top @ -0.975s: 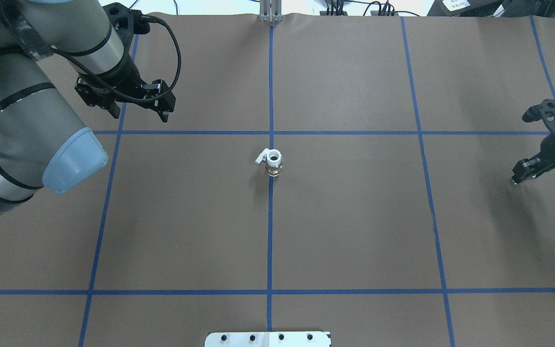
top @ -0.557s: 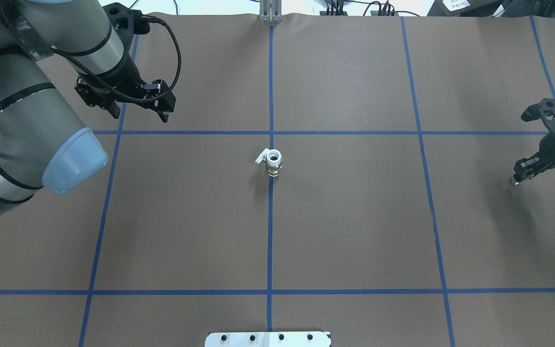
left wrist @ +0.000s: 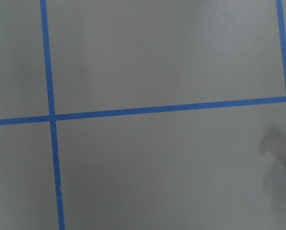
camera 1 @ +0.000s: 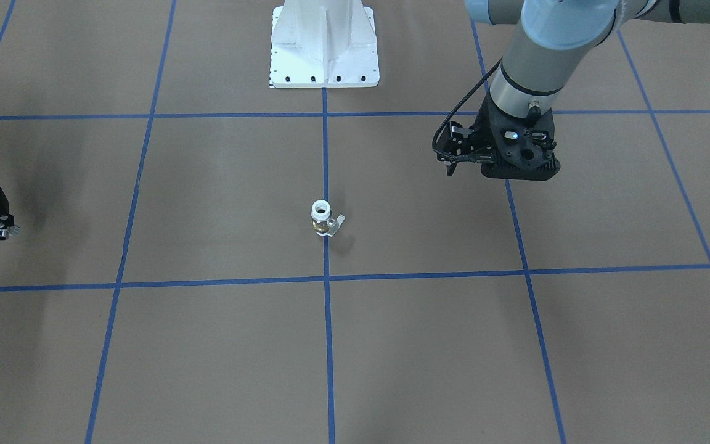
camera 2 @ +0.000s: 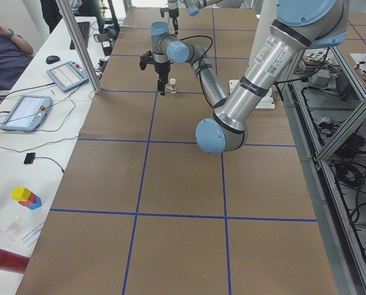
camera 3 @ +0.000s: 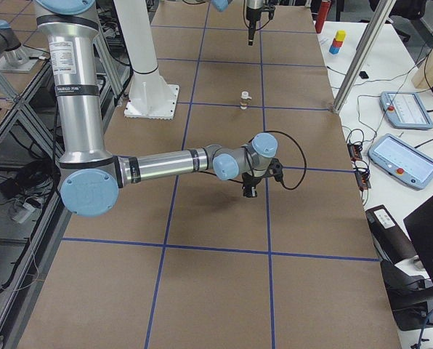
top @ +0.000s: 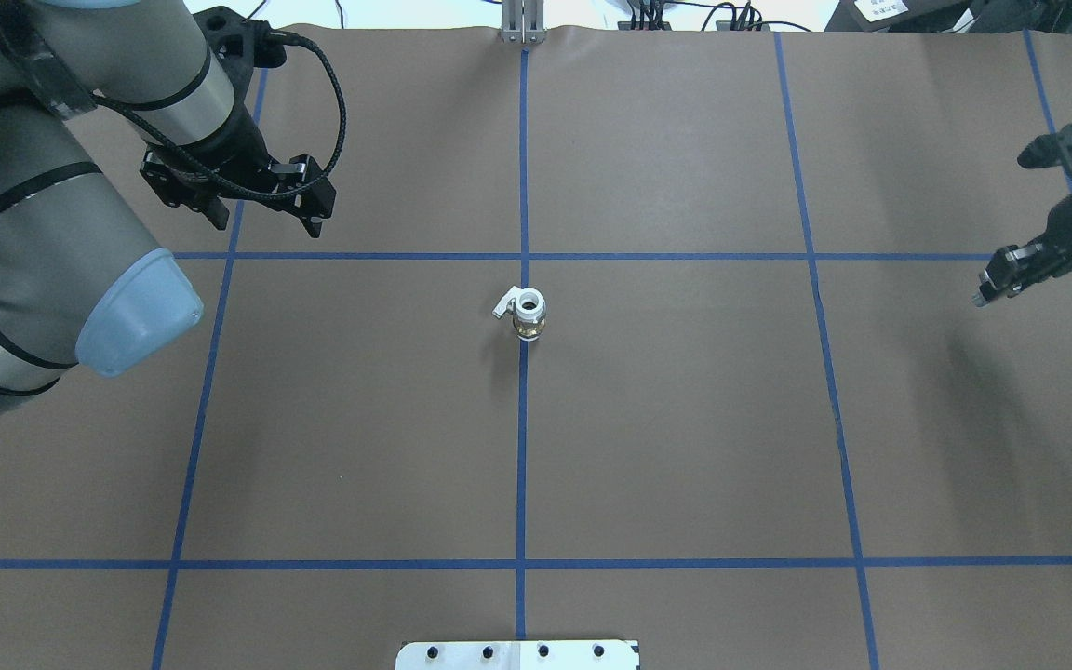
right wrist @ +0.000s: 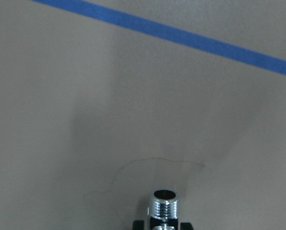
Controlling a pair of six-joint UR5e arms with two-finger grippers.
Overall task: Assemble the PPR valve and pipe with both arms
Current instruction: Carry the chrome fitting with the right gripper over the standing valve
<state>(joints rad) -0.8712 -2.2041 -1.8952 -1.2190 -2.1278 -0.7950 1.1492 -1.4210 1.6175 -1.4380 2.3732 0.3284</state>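
Observation:
The PPR valve (top: 529,314) stands upright on the centre blue line, white end up, brass middle, lever to its left; it also shows in the front view (camera 1: 323,218). My left gripper (top: 268,221) hangs open and empty above the table, up and left of the valve, apart from it. My right gripper (top: 984,290) is far out at the right edge, shut on the chrome pipe (right wrist: 164,206), whose threaded round end sticks out past the fingertips. In the front view the right gripper (camera 1: 1,231) is at the far left with a silvery tip.
The brown mat carries a grid of blue tape lines (top: 522,447). The white pedestal base (camera 1: 324,49) stands at the robot's side. A metal post (top: 522,23) is at the far edge. The side table holds tablets (camera 3: 399,109) and coloured blocks (camera 2: 26,197).
My right gripper with the pipe has moved away from the robot, up in the overhead view, and slightly left. The left arm shifted only a little. The valve has not moved.

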